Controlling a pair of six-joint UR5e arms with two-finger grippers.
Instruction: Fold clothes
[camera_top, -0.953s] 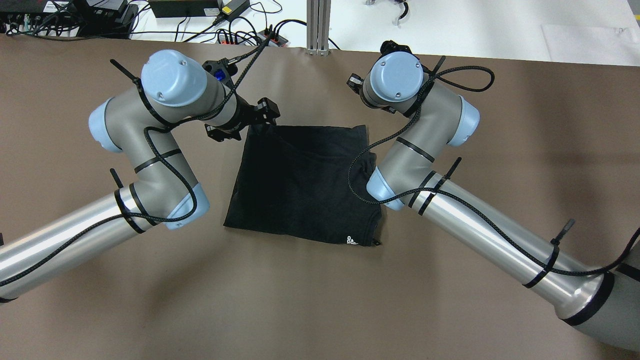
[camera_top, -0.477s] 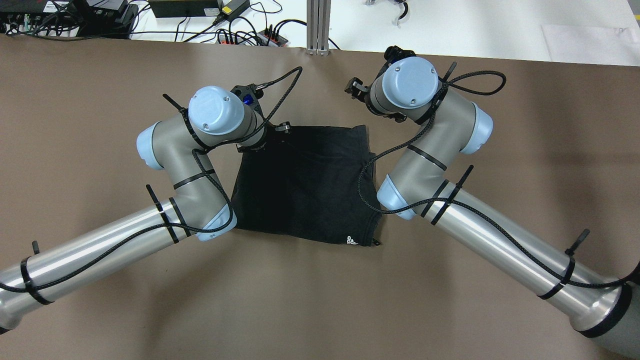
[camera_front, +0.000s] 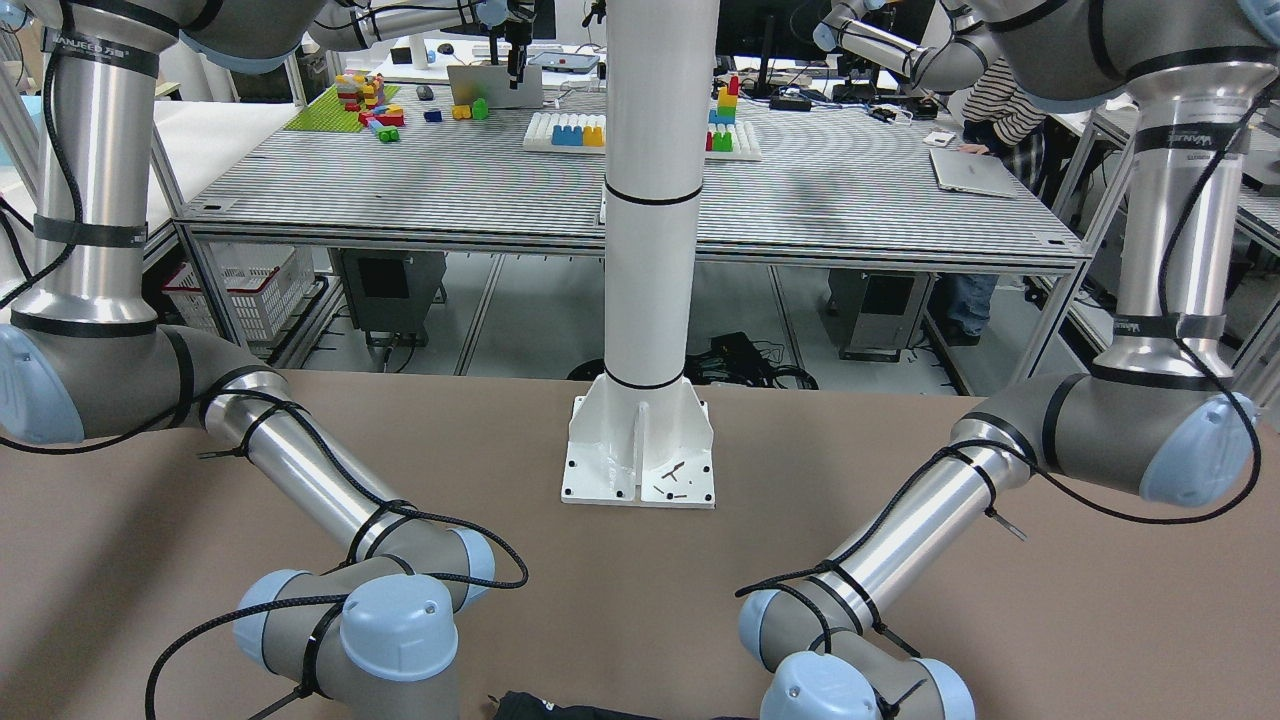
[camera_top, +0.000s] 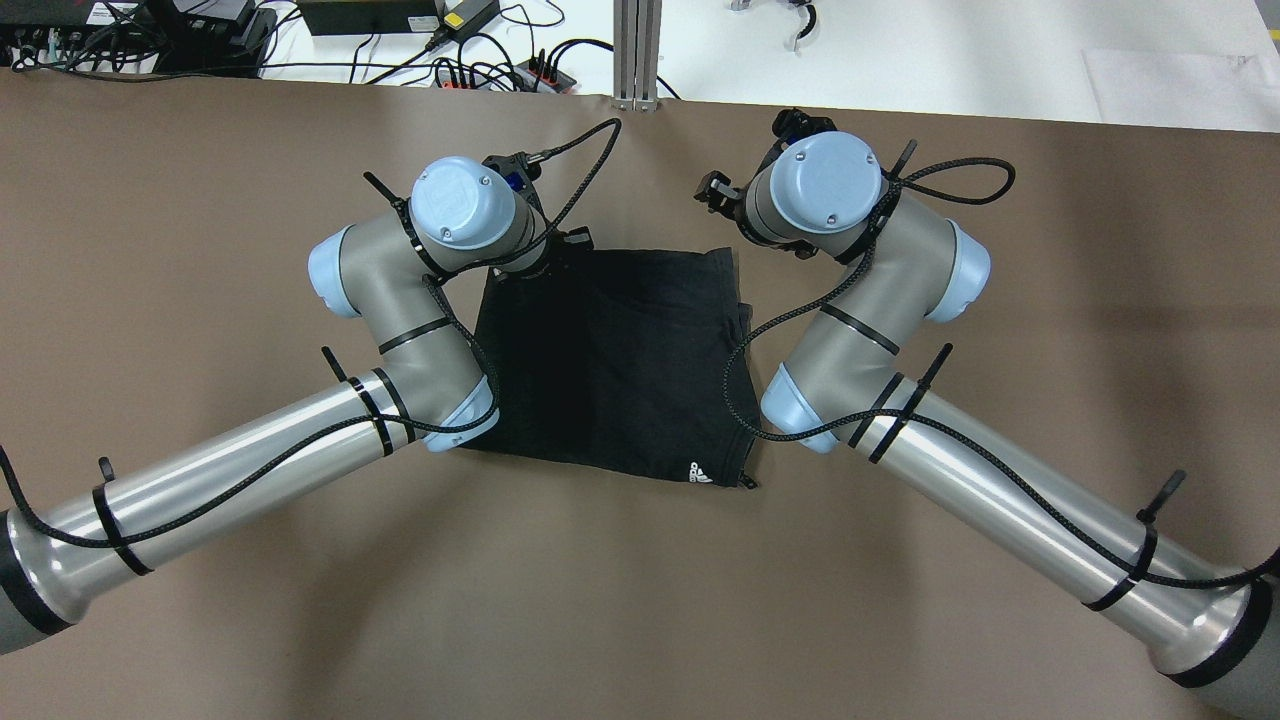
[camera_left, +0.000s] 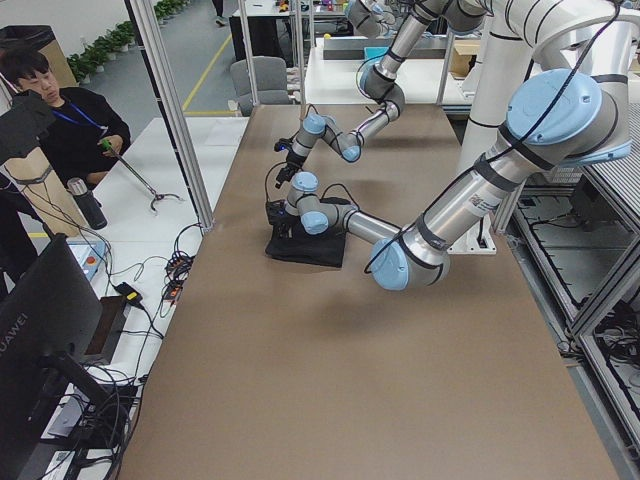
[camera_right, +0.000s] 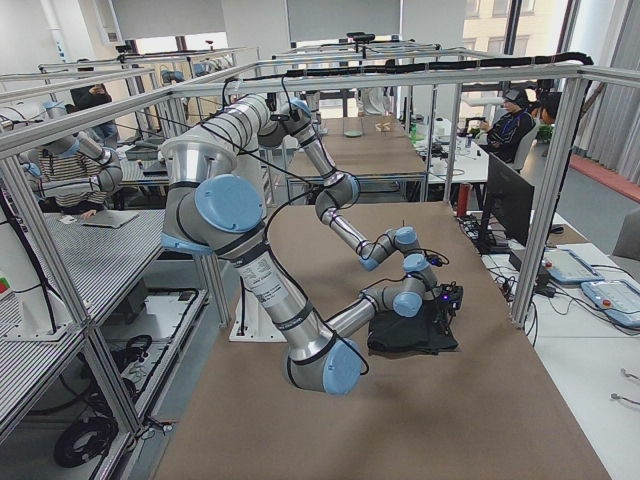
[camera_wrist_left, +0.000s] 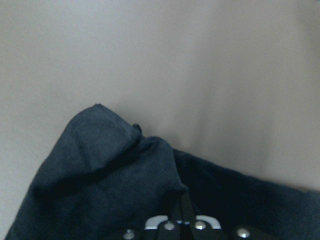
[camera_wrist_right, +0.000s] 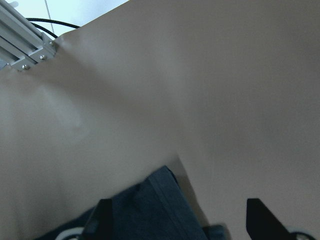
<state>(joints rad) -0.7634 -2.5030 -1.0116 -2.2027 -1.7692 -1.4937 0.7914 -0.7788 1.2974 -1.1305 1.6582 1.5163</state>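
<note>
One garment: the black garment (camera_top: 620, 360) lies folded into a rough rectangle on the brown table (camera_top: 640, 600), just above the centre of the overhead frame — a small white logo (camera_top: 705, 472) sits near its lower-right corner.
Front-facing view: only a dark sliver of it shows at the bottom edge, below the white pillar (camera_front: 650, 200) and its base plate (camera_front: 640, 465).
Left gripper (camera_wrist_left: 182, 200): at the garment's upper-left corner in the overhead frame, mostly hidden under its own wrist. Its wrist camera shows the fingers pressed together on a raised, bunched fold of the fabric at the bottom centre.
Right gripper (camera_wrist_right: 178, 202): just off the garment's upper-right corner. Its fingers (camera_wrist_right: 105, 217) stand wide apart at the lower left and lower right of its wrist frame, with the fabric's corner lying between them — holding nothing.
Left arm (camera_top: 250, 470): enters from the lower left of the overhead frame; its elbow joint covers the garment's lower-left corner.
Right arm (camera_top: 1000, 490): enters from the lower right, its elbow joint just beside the garment's right edge.
</note>
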